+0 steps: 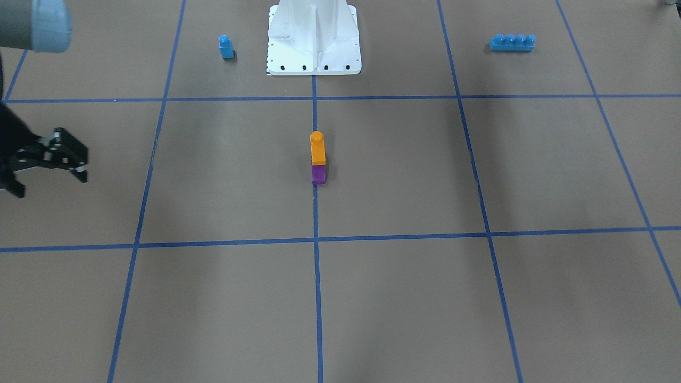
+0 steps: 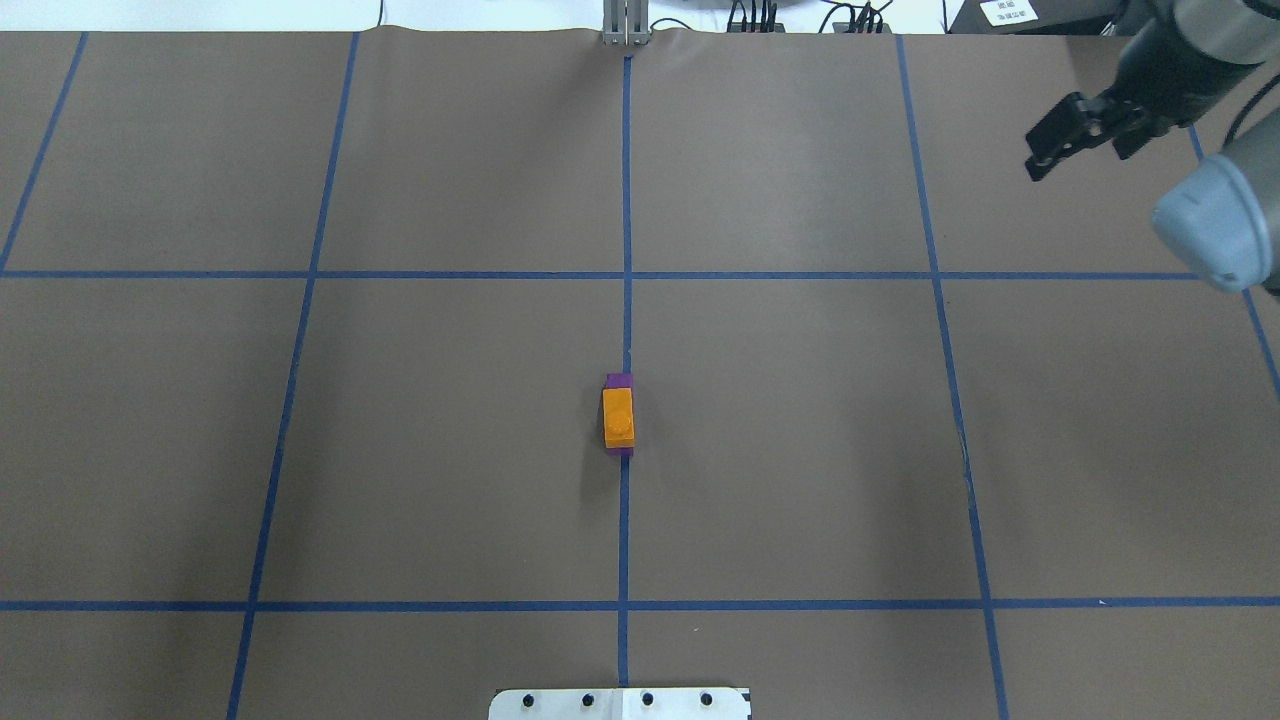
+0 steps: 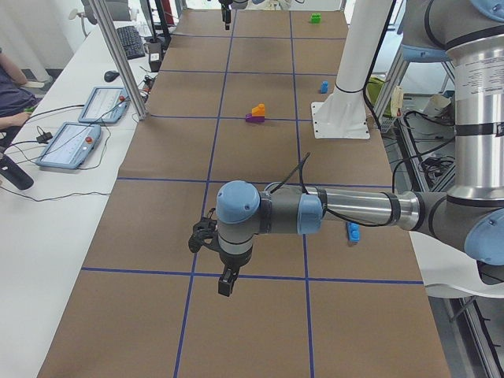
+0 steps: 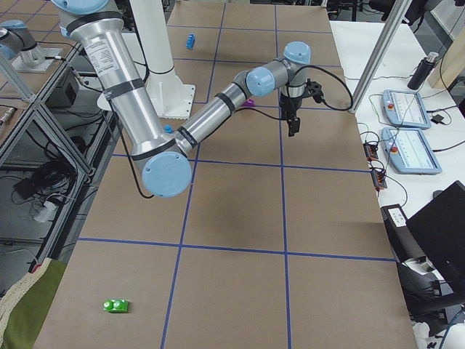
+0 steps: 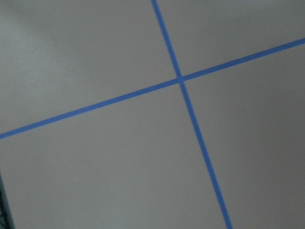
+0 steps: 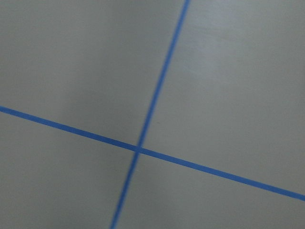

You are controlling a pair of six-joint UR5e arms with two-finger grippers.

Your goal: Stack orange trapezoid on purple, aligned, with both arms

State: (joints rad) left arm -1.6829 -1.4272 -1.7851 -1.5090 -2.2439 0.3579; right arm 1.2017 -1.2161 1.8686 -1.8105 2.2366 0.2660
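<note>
Glossy orange trapezoid, round stud up, sits on the purple block mid-frame on the matte brown table; right gripper, at the left edge, gapes wide and empty; left gripper: cannot tell.

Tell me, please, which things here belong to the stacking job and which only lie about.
Job: orange trapezoid, sitting on the purple block; right gripper, open, away from both.
Lying about: small blue block; long blue brick; green piece.
</note>
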